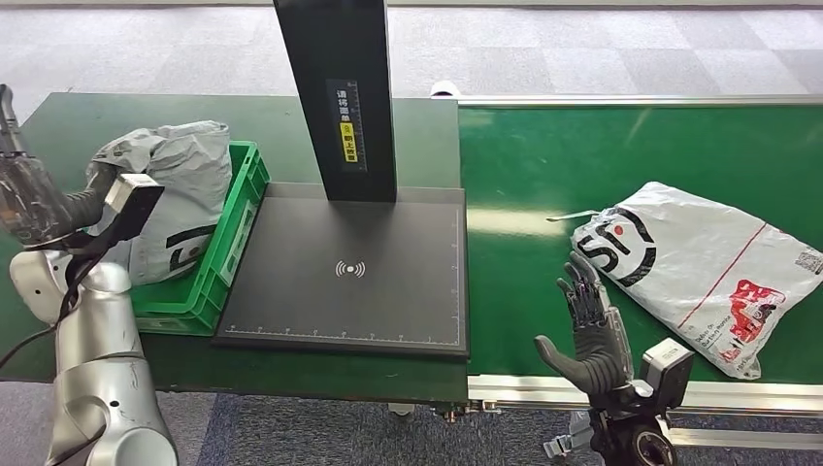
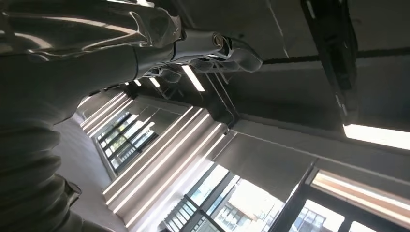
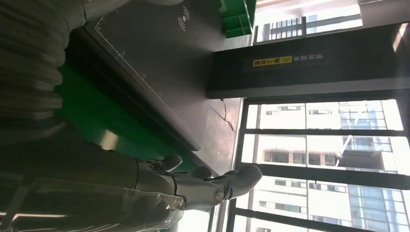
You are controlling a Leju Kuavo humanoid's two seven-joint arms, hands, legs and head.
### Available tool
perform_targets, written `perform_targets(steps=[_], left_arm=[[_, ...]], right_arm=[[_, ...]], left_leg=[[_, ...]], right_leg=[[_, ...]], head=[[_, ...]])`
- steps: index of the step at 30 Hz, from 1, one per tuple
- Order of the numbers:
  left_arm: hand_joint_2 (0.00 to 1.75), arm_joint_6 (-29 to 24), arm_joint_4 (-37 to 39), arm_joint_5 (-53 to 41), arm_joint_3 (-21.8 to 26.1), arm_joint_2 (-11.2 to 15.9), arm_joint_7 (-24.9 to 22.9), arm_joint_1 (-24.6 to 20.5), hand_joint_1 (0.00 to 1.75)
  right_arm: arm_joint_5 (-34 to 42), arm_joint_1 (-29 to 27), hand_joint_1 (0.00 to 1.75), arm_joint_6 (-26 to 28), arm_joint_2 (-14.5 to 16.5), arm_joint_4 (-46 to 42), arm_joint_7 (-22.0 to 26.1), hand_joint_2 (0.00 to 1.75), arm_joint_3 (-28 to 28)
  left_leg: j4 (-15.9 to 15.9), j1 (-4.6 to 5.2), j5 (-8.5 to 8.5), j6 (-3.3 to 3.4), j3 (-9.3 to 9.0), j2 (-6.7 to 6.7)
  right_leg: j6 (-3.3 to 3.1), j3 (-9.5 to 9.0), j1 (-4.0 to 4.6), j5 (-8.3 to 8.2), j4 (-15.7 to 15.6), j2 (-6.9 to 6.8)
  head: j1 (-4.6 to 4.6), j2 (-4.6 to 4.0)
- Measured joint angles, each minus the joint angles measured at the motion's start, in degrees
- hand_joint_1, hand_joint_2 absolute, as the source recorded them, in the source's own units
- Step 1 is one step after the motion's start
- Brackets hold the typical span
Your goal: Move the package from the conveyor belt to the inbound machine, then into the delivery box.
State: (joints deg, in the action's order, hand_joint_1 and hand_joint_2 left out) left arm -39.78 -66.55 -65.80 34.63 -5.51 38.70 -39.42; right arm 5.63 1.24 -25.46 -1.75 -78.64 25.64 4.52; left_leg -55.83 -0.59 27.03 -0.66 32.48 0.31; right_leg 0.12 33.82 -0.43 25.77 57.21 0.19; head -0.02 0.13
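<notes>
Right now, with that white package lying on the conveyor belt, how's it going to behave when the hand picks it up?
The white package looks like a soft plastic mailer, wrinkled and lying flat on the conveyor belt, so it will probably sag rather than stay stiff. Its glossy film may be slippery under the right hand. It seems unlikely to roll.

Package (image 1: pixel 701 264) on conveyor belt (image 1: pixel 582 155), right of inbound machine (image 1: pixel 349 277); delivery box (image 1: pixel 228 243) left, seemingly holding another parcel (image 1: pixel 175 189).

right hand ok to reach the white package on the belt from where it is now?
Probably yes. The right hand is open, fingers spread, raised over the green conveyor belt just beside the white package, and bare belt is all that lies between them. It does not touch the package yet.
</notes>
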Motion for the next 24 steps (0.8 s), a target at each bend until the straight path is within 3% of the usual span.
perform_targets(steps=[3, 5, 12, 14, 17, 19, 20, 21, 24], left_arm=[[1.75, 0.0, -5.9, 14.2, -2.0, -1.4, 1.0, 2.3, 0.0], [1.75, 0.1, -9.2, 18.8, -4.4, -2.5, 1.2, 3.9, 0.0], [1.75, 0.4, -8.8, 9.4, -9.6, -6.3, -0.6, 5.9, 0.0], [1.75, 2.5, -3.2, -2.4, -11.0, -6.3, -7.8, 5.1, 0.0], [1.75, 7.5, 9.6, -21.7, -16.5, -3.9, -30.8, 2.7, 0.0], [1.75, 8.4, 16.8, -23.7, -21.0, -1.5, -43.0, 1.1, 0.0], [1.75, 8.5, 19.6, -22.2, -22.8, -0.3, -45.4, 0.3, 0.0], [1.75, 8.2, 21.8, -19.7, -24.1, 0.9, -44.8, -0.3, 0.0], [1.75, 6.1, 24.4, -6.0, -25.2, 2.5, -32.7, -0.5, 0.0]], right_arm=[[2.1, 0.1, 0.0, 0.2, 0.0, 0.4, 0.1, 1.75, 0.0], [1.9, 0.1, 0.0, 0.7, -0.1, 0.6, 0.2, 1.75, 0.0], [-0.6, -0.5, 0.0, 2.2, 0.2, 0.6, 0.4, 1.75, 0.5], [-1.8, -1.1, 0.0, 2.3, 0.4, 0.3, 0.4, 1.75, 0.5], [-3.0, -1.3, 0.0, 1.9, 0.8, -0.1, 0.5, 1.75, 0.5], [-3.2, -1.3, 0.0, 1.6, 0.9, -0.1, 0.6, 1.75, 0.3], [-3.2, -1.3, 0.0, 1.5, 1.0, -0.1, 0.6, 1.75, 0.1], [-3.1, -1.4, 0.0, 1.3, 1.0, -0.2, 0.6, 1.75, -0.1], [-2.6, -1.8, 0.0, 0.6, 1.0, -0.6, 0.7, 1.75, -0.4]], left_leg=[[0.0, 0.01, 0.01, 0.01, 0.01, -0.03], [0.0, 0.02, 0.02, 0.02, 0.02, -0.19], [0.0, 0.02, 0.02, 0.03, -0.11, -0.23], [0.0, 0.02, -0.01, 0.04, -0.13, -0.32], [0.0, 0.0, -0.06, 0.04, -0.11, -0.23], [0.0, 0.0, -0.07, 0.02, -0.12, 0.07], [0.0, 0.0, -0.07, 0.02, -0.13, 0.16], [0.0, 0.0, -0.07, 0.02, -0.14, 0.18], [0.0, 0.0, -0.07, 0.01, -0.1, 0.11]], right_leg=[[0.02, 0.02, -0.01, 0.02, 0.0, -0.03], [0.08, -0.01, -0.03, 0.07, 0.0, -0.16], [0.07, -0.12, -0.05, 0.05, -0.1, -0.2], [0.07, -0.17, -0.04, 0.05, -0.1, -0.29], [-0.01, -0.19, -0.02, -0.03, 0.0, -0.24], [-0.08, -0.11, -0.01, -0.13, 0.0, 0.02], [-0.09, -0.08, -0.01, -0.15, 0.0, 0.11], [-0.08, -0.06, -0.01, -0.16, 0.0, 0.15], [-0.06, -0.03, -0.01, -0.13, 0.0, 0.13]], head=[[-0.02, 0.0], [-0.01, 0.0], [-0.01, 0.0], [-0.01, 0.0], [0.01, 0.0], [-0.01, 0.0], [-0.01, 0.0], [-0.01, 0.0], [-0.01, 0.0]])
